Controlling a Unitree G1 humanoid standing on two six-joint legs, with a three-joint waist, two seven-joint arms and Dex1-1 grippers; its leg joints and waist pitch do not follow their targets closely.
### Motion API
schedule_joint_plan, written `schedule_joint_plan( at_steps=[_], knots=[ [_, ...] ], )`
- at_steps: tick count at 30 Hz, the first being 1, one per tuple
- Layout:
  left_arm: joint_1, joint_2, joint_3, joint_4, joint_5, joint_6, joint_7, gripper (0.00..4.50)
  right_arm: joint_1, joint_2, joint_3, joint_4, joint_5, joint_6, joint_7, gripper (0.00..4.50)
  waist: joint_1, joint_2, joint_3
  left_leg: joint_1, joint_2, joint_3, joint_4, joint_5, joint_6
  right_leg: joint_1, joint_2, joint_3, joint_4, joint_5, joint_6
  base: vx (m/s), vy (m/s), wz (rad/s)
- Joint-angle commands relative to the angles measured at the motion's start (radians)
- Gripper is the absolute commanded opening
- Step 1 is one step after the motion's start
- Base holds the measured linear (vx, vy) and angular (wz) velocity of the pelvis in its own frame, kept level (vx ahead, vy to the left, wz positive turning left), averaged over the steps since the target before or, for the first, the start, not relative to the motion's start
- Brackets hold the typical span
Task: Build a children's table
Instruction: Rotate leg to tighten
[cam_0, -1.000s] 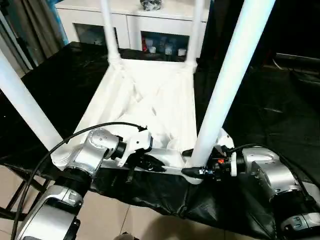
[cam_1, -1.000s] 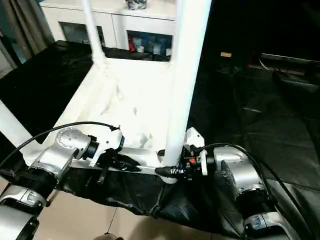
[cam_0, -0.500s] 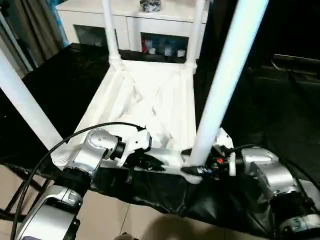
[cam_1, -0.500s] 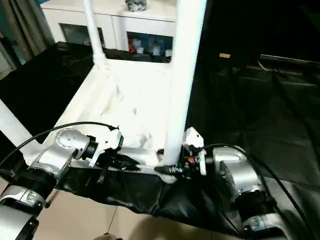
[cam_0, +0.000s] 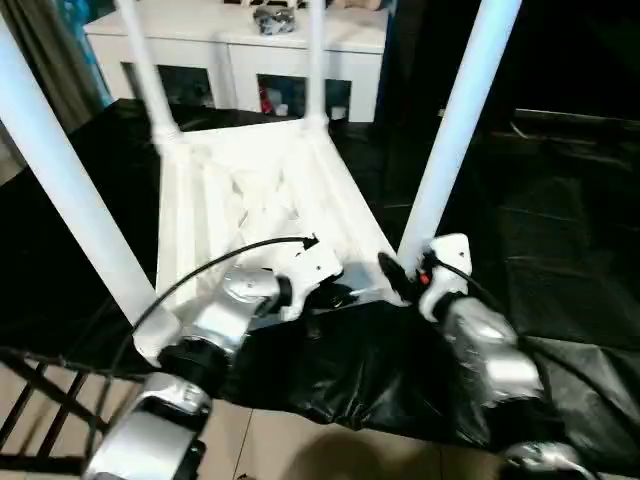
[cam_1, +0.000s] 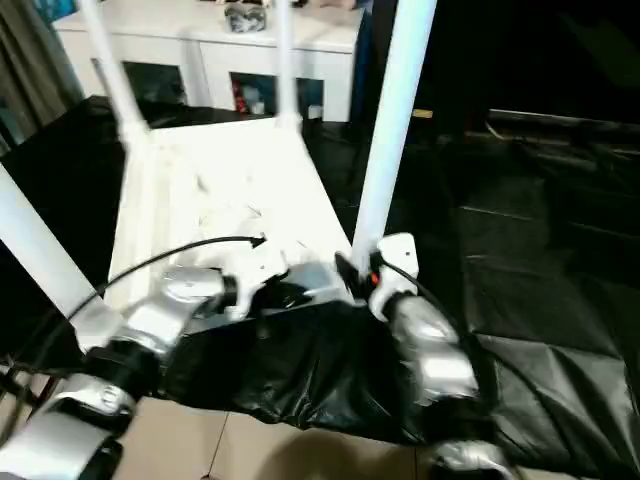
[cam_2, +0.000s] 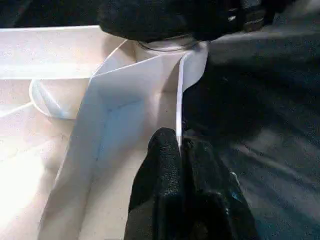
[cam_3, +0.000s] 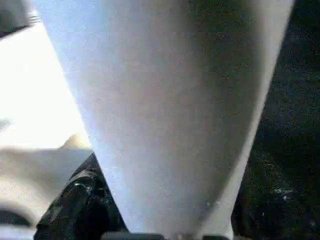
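The children's table lies upside down on black sheeting, its ribbed white tabletop (cam_0: 250, 190) facing up. Its legs stand upright in the corner sockets: two far legs (cam_0: 140, 60) (cam_0: 315, 60), a near left leg (cam_0: 60, 180) and a near right leg (cam_0: 455, 120). My left gripper (cam_0: 345, 295) is shut on the thin near rim of the tabletop (cam_2: 179, 115), a black finger (cam_2: 162, 165) on each side of it. My right gripper (cam_0: 405, 272) is closed around the base of the near right leg (cam_3: 165, 100), just above its socket.
A white glass-doored cabinet (cam_0: 240, 50) stands close behind the far legs. Black sheeting (cam_0: 560, 250) covers the work table and drapes over its front edge. Tiled floor (cam_0: 300, 450) and a black metal frame (cam_0: 50, 390) lie below. A black cable (cam_0: 200, 275) arcs over my left wrist.
The camera has shifted. The tabletop now sits turned relative to the cabinet, its near right corner farther from me, and my right forearm reaches in from below. Both grips stay as before.
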Motion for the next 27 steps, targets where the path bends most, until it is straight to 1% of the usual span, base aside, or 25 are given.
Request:
schedule_joint_plan(
  at_steps=[1, 2, 4, 7, 8, 9, 10, 11, 12, 14, 15, 16, 17, 18, 19, 20, 21, 22, 23, 24, 25, 26, 27],
  knots=[
    [-0.016, -0.084, -0.036, 0.015, -0.009, -0.006, 0.057, 0.00, -0.004, 0.100, 0.064, 0.055, 0.004, 0.032, -0.004, 2.36, -0.004, -0.009, -0.036, 0.014, 0.056, -0.042, -0.083, -0.417, 0.001, 0.015, -0.074, 0.048, -0.106, -0.552, -0.095, 0.000, 0.000, 0.00],
    [-0.016, -0.085, -0.041, 0.016, -0.007, -0.012, 0.046, 0.00, -0.006, 0.110, 0.060, 0.046, 0.010, 0.012, 0.002, 2.71, -0.006, -0.009, -0.036, 0.015, 0.056, -0.041, -0.083, -0.428, 0.003, 0.013, -0.074, 0.049, -0.106, -0.544, -0.102, 0.000, 0.000, 0.00],
    [-0.010, -0.074, -0.039, 0.007, -0.010, -0.019, 0.023, 0.00, -0.006, 0.099, 0.051, 0.040, 0.015, -0.005, 0.025, 3.06, -0.006, -0.009, -0.038, 0.010, 0.057, -0.041, -0.085, -0.415, 0.009, 0.019, -0.074, 0.051, -0.102, -0.508, -0.111, 0.000, 0.000, 0.00],
    [-0.001, -0.052, -0.034, -0.004, -0.023, -0.033, -0.018, 0.00, -0.006, 0.062, 0.057, 0.038, 0.016, -0.020, 0.068, 3.13, -0.006, -0.010, -0.037, 0.008, 0.056, -0.039, -0.084, -0.412, 0.019, 0.020, -0.075, 0.052, -0.102, -0.499, -0.120, 0.000, 0.000, 0.00],
    [0.001, -0.047, -0.033, -0.007, -0.029, -0.035, -0.028, 0.00, -0.008, 0.053, 0.060, 0.041, 0.013, -0.025, 0.080, 3.26, -0.006, -0.011, -0.038, 0.007, 0.057, -0.038, -0.083, -0.404, 0.023, 0.021, -0.076, 0.053, -0.100, -0.492, -0.124, 0.000, 0.000, 0.00],
    [0.004, -0.036, -0.033, -0.013, -0.036, -0.040, -0.049, 0.00, -0.008, 0.032, 0.069, 0.038, 0.012, -0.021, 0.115, 3.40, -0.007, -0.017, -0.038, 0.006, 0.057, -0.037, -0.083, -0.397, 0.025, 0.022, -0.076, 0.053, -0.100, -0.488, -0.125, 0.000, 0.000, 0.00],
    [0.007, -0.024, -0.033, -0.019, -0.046, -0.051, -0.078, 0.00, -0.008, 0.009, 0.079, 0.035, 0.012, -0.020, 0.156, 3.49, -0.004, -0.015, -0.039, 0.006, 0.057, -0.036, -0.082, -0.383, 0.031, 0.023, -0.077, 0.055, -0.098, -0.479, -0.131, 0.000, 0.000, 0.00],
    [0.011, -0.013, -0.031, -0.027, -0.057, -0.055, -0.107, 0.00, -0.008, -0.012, 0.086, 0.032, 0.017, -0.018, 0.200, 3.49, -0.003, -0.015, -0.039, 0.003, 0.057, -0.035, -0.081, -0.369, 0.039, 0.026, -0.077, 0.055, -0.095, -0.460, -0.139, 0.000, 0.000, 0.00],
    [0.014, -0.001, -0.030, -0.035, -0.068, -0.058, -0.138, 0.00, -0.008, -0.037, 0.093, 0.026, 0.023, -0.015, 0.251, 3.49, -0.001, -0.015, -0.040, 0.001, 0.057, -0.034, -0.080, -0.360, 0.042, 0.027, -0.077, 0.056, -0.093, -0.448, -0.143, 0.000, 0.000, 0.00],
    [0.015, 0.032, -0.032, -0.043, -0.085, -0.075, -0.209, 0.00, -0.010, -0.094, 0.109, 0.012, 0.039, -0.007, 0.376, 3.49, 0.003, -0.016, -0.042, 0.003, 0.058, -0.029, -0.076, -0.329, 0.056, 0.026, -0.077, 0.060, -0.088, -0.402, -0.165, 0.000, 0.000, 0.00],
    [0.015, 0.038, -0.033, -0.044, -0.088, -0.078, -0.221, 0.00, -0.010, -0.105, 0.112, 0.010, 0.042, -0.006, 0.399, 3.49, 0.006, -0.017, -0.043, 0.003, 0.057, -0.029, -0.075, -0.319, 0.062, 0.030, -0.076, 0.059, -0.086, -0.388, -0.170, 0.000, 0.000, 0.00],
    [0.009, 0.069, -0.035, -0.036, -0.096, -0.101, -0.285, 0.00, -0.009, -0.163, 0.140, -0.004, 0.056, 0.000, 0.538, 3.49, 0.009, -0.017, -0.046, -0.001, 0.058, -0.027, -0.073, -0.286, 0.073, 0.034, -0.075, 0.060, -0.079, -0.341, -0.183, 0.000, 0.000, 0.00],
    [0.005, 0.084, -0.035, -0.032, -0.102, -0.107, -0.318, 0.00, -0.007, -0.191, 0.156, -0.011, 0.063, 0.008, 0.607, 3.49, 0.015, -0.015, -0.049, -0.004, 0.060, -0.026, -0.071, -0.252, 0.088, 0.038, -0.074, 0.058, -0.071, -0.288, -0.198, 0.000, 0.000, 0.00],
    [0.005, 0.084, -0.035, -0.032, -0.102, -0.107, -0.318, 0.00, -0.007, -0.191, 0.156, -0.011, 0.063, 0.008, 0.607, 3.49, 0.019, -0.016, -0.050, -0.004, 0.061, -0.024, -0.069, -0.236, 0.093, 0.040, -0.071, 0.057, -0.068, -0.258, -0.206, 0.000, 0.000, 0.00],
    [0.002, 0.096, -0.035, -0.028, -0.106, -0.114, -0.347, 0.00, -0.007, -0.214, 0.169, -0.016, 0.067, 0.011, 0.668, 3.49, 0.026, -0.013, -0.052, -0.002, 0.063, -0.020, -0.065, -0.208, 0.105, 0.038, -0.070, 0.056, -0.061, -0.209, -0.223, 0.000, 0.000, 0.00],
    [-0.002, 0.105, -0.035, -0.024, -0.110, -0.118, -0.369, 0.00, -0.007, -0.232, 0.180, -0.018, 0.071, 0.014, 0.717, 3.49, 0.029, -0.013, -0.057, -0.007, 0.065, -0.020, -0.062, -0.169, 0.116, 0.042, -0.070, 0.054, -0.051, -0.148, -0.240, 0.000, 0.000, 0.00],
    [-0.008, 0.119, -0.036, -0.017, -0.117, -0.123, -0.403, 0.00, -0.006, -0.259, 0.199, -0.030, 0.083, 0.029, 0.794, 3.49, 0.033, -0.014, -0.059, -0.008, 0.065, -0.020, -0.059, -0.151, 0.124, 0.044, -0.069, 0.054, -0.046, -0.118, -0.247, 0.000, 0.000, 0.00],
    [-0.010, 0.126, -0.037, -0.015, -0.121, -0.124, -0.420, 0.00, -0.007, -0.272, 0.209, -0.033, 0.087, 0.034, 0.829, 3.49, 0.038, -0.016, -0.064, -0.010, 0.065, -0.020, -0.055, -0.110, 0.144, 0.045, -0.069, 0.052, -0.035, -0.055, -0.262, 0.000, 0.000, 0.00],
    [-0.013, 0.133, -0.038, -0.012, -0.125, -0.127, -0.435, 0.00, -0.007, -0.283, 0.220, -0.036, 0.091, 0.041, 0.862, 3.49, 0.045, -0.015, -0.065, -0.009, 0.066, -0.018, -0.050, -0.083, 0.160, 0.040, -0.068, 0.052, -0.029, -0.005, -0.278, 0.000, 0.000, 0.00],
    [-0.014, 0.136, -0.038, -0.012, -0.128, -0.125, -0.447, 0.00, -0.007, -0.290, 0.229, -0.039, 0.092, 0.046, 0.884, 3.49, 0.046, -0.015, -0.064, -0.011, 0.065, -0.018, -0.049, -0.079, 0.166, 0.039, -0.068, 0.052, -0.028, 0.006, -0.282, 0.000, 0.000, 0.00],
    [-0.015, 0.139, -0.038, -0.011, -0.131, -0.124, -0.457, 0.00, -0.007, -0.297, 0.237, -0.042, 0.093, 0.049, 0.904, 3.49, 0.049, -0.016, -0.062, -0.011, 0.066, -0.018, -0.050, -0.088, 0.170, 0.039, -0.070, 0.051, -0.030, -0.005, -0.286, 0.000, 0.000, 0.00],
    [-0.017, 0.148, -0.041, -0.009, -0.140, -0.123, -0.489, 0.00, -0.009, -0.316, 0.262, -0.047, 0.094, 0.057, 0.965, 3.49, 0.051, -0.016, -0.060, -0.010, 0.066, -0.018, -0.051, -0.109, 0.163, 0.040, -0.071, 0.050, -0.035, -0.044, -0.283, 0.000, 0.000, 0.00],
    [-0.017, 0.148, -0.041, -0.009, -0.140, -0.123, -0.489, 0.00, -0.009, -0.316, 0.262, -0.047, 0.094, 0.057, 0.965, 3.33, 0.052, -0.015, -0.060, -0.010, 0.067, -0.019, -0.052, -0.120, 0.158, 0.040, -0.072, 0.050, -0.036, -0.064, -0.280, 0.000, 0.000, 0.00]
  ],
)
